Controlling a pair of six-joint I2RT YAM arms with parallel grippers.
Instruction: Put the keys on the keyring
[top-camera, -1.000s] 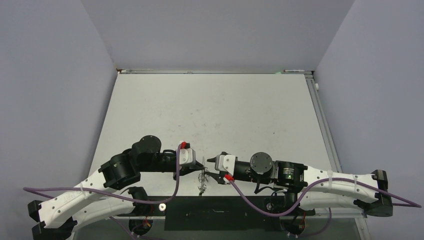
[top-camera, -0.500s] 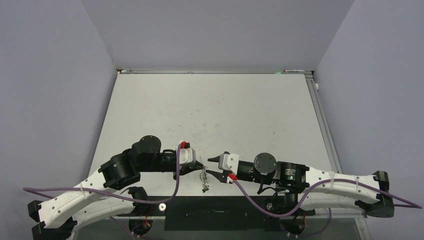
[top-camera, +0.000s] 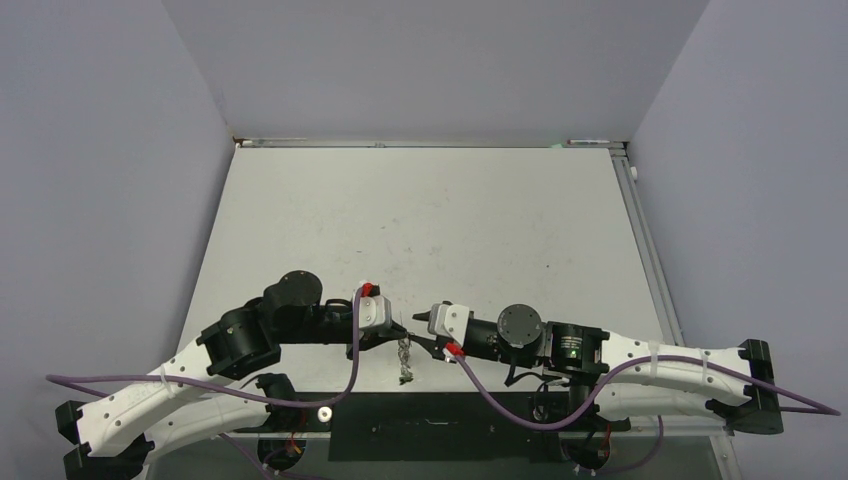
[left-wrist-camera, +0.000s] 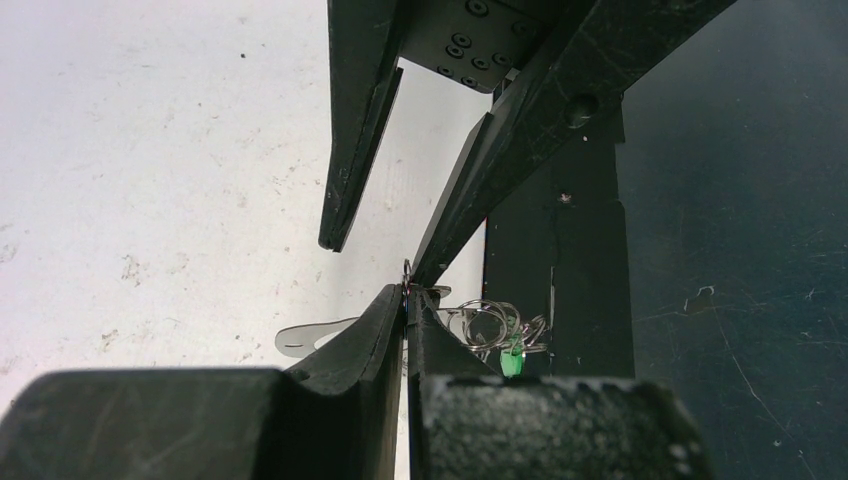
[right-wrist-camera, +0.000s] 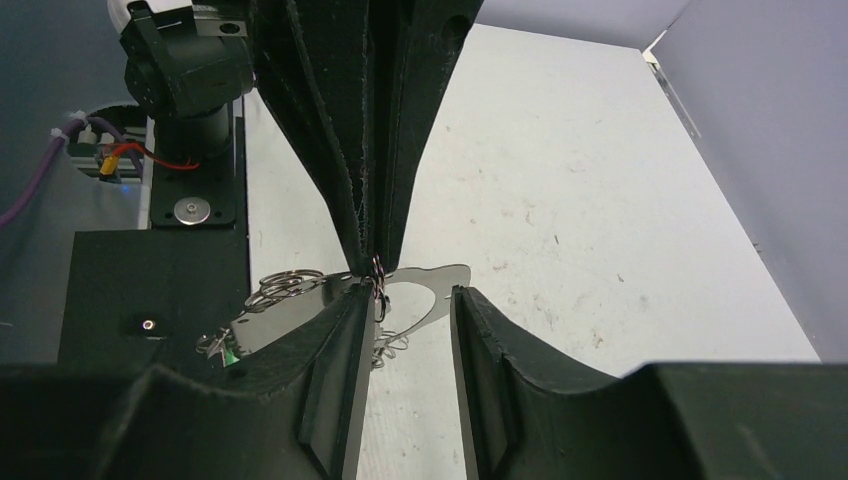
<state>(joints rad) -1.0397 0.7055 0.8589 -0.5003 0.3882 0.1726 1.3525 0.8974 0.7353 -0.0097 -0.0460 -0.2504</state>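
My left gripper (top-camera: 398, 333) is shut on a small silver ring of the keyring (top-camera: 405, 360), which dangles below its tips near the table's front edge. In the left wrist view the shut tips (left-wrist-camera: 408, 295) pinch that ring, with more silver rings (left-wrist-camera: 490, 325), a green piece (left-wrist-camera: 513, 365) and a flat metal piece behind. My right gripper (top-camera: 423, 330) is open, its fingers on either side of the left gripper's tips. In the right wrist view (right-wrist-camera: 405, 330) its left finger (right-wrist-camera: 335, 370) lies against the pinched ring (right-wrist-camera: 378, 278). I cannot make out separate keys.
The white table (top-camera: 420, 220) stretches away behind both grippers, with grey walls on three sides. A black panel (top-camera: 440, 425) lies along the near edge under the keyring, also in the left wrist view (left-wrist-camera: 700, 250). Purple cables (top-camera: 500, 400) trail from both arms.
My right gripper drew back slightly to the right, then came in closer to the left gripper's tips. The left arm held still; the dangling keyring swung a little.
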